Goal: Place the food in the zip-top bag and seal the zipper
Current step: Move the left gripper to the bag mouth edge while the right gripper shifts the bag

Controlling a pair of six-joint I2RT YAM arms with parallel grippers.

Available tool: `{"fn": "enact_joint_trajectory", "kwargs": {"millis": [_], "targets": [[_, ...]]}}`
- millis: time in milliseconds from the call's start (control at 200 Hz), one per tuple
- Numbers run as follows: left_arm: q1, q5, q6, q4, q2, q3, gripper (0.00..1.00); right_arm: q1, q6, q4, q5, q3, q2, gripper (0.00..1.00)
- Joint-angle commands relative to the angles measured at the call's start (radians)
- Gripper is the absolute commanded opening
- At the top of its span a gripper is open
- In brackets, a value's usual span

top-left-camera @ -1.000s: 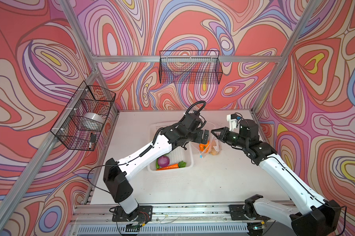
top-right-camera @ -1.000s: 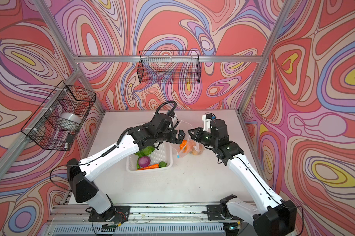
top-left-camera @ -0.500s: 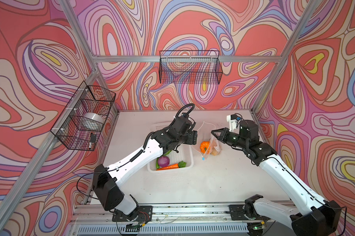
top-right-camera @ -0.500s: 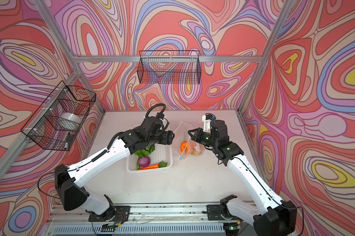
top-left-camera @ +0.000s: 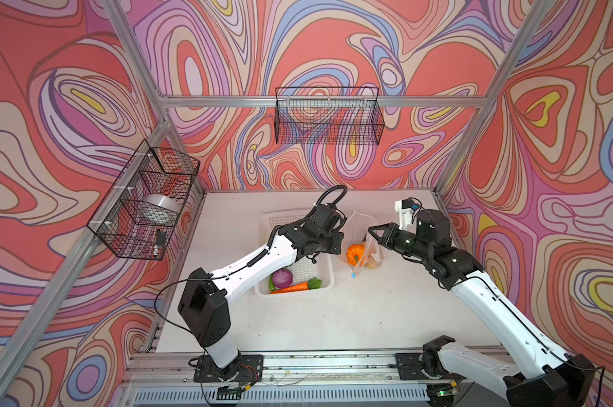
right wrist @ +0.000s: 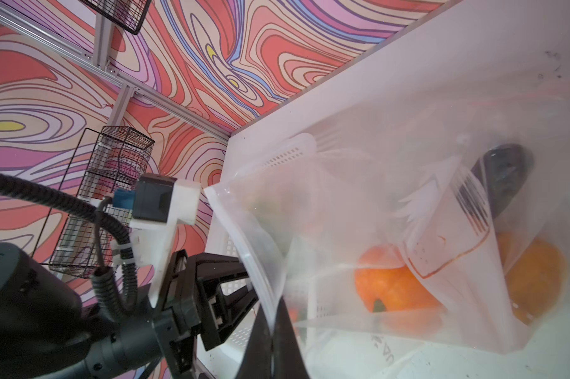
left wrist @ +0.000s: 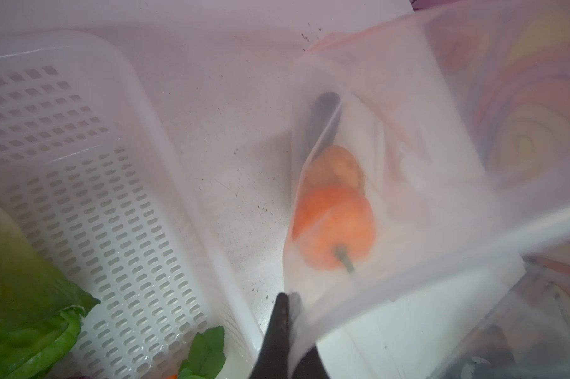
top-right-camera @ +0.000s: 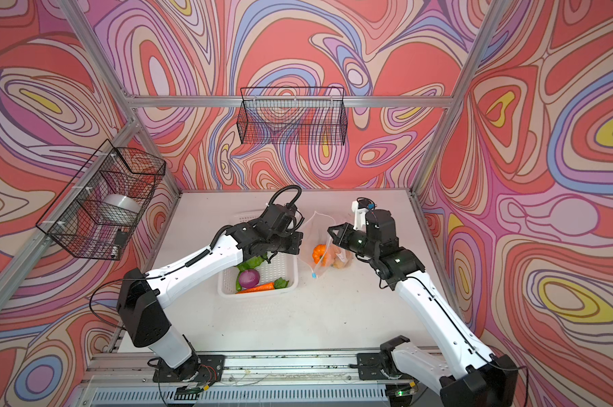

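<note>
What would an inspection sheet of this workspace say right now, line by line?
Surface: white table, some dark specks.
Job's things: bag held open, containing pumpkin, potato and eggplant; blue slider at the mouth's near corner; onion, carrot and lettuce lie in the basket, not yet bagged.
Clutter: nothing seen.
Grippers: left gripper shut on the bag's rim; right gripper shut on the opposite rim.
Cables: black conduit arches above the left wrist, off the table.
Surroundings: wire baskets hang on patterned walls.
</note>
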Motion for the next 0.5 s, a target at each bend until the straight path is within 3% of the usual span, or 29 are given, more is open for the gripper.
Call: {"fn": "enact_joint_trajectory", "kwargs": {"millis": [0,75,135,335,496], "targets": [[-0.004,0.073,-0.031,0.031,-0.042,0.031,0.00,0.005,-0.110,-0.131,0.157,0.055,-0.026,0.00],[-0.004,0.155,-0.072,0.051,-0.068,0.033,0.00,0.005,-0.176,-0.222,0.281,0.113,-0.043,0.00],[-0.013,0.221,-0.120,0.076,-0.091,0.028,0.00,0.005,-0.215,-0.260,0.316,0.153,-0.060,0.00],[-0.030,0.357,-0.289,0.309,-0.164,-0.068,0.00,0.004,-0.291,-0.331,0.325,0.291,-0.069,0.00],[-0.028,0.381,-0.322,0.319,-0.138,-0.078,0.00,0.005,-0.270,-0.295,0.268,0.276,-0.032,0.00]]}}
